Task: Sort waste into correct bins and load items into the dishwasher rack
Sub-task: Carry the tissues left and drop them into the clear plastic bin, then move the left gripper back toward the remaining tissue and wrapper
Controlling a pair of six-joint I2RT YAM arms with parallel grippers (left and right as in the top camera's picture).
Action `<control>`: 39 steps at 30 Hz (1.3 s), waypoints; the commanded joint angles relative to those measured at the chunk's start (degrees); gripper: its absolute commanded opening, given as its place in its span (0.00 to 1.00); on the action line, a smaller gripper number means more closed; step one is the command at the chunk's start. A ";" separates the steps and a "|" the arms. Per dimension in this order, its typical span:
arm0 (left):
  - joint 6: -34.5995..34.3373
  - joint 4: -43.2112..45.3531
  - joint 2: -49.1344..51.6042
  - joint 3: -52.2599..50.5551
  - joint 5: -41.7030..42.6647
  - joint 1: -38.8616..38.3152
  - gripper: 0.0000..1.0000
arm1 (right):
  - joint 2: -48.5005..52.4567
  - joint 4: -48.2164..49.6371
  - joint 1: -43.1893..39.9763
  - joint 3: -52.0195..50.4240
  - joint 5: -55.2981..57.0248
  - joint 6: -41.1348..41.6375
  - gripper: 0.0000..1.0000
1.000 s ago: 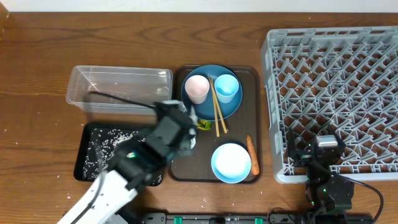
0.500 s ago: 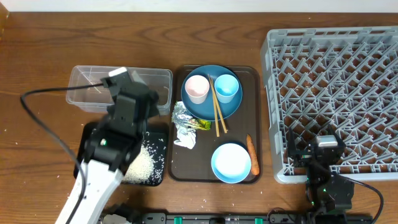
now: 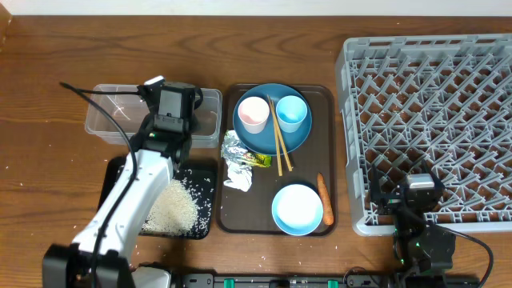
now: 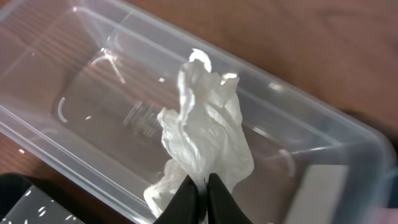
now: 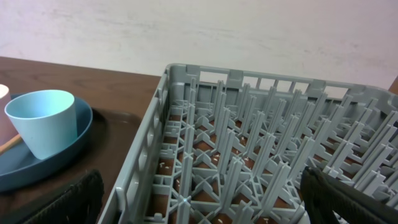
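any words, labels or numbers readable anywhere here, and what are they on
No text can be read in any view.
clear tub: faint moulded marks on its floor, too blurred to read.
green-yellow wrapper: any print on it is too small to read.

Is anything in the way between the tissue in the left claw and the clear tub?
Nothing visible. The white tissue hangs from the shut left claw directly over the open clear tub, with no lid or object between.
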 commanded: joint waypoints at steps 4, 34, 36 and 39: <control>0.57 1.27 0.70 0.85 -1.16 0.70 0.42 | 0.07 -0.24 -0.63 -0.04 0.59 -0.35 0.99; 0.55 -29.18 -16.81 -1.42 41.27 -0.94 0.56 | 0.07 -0.24 -0.63 -0.04 0.59 -0.35 0.99; 0.57 -28.85 -15.87 -1.42 41.27 -1.81 0.66 | 0.07 -0.24 -0.63 -0.04 0.59 -0.35 0.99; 0.55 -28.81 -13.84 -1.42 41.29 -3.04 0.75 | 0.07 -0.24 -0.63 -0.04 0.59 -0.35 0.99</control>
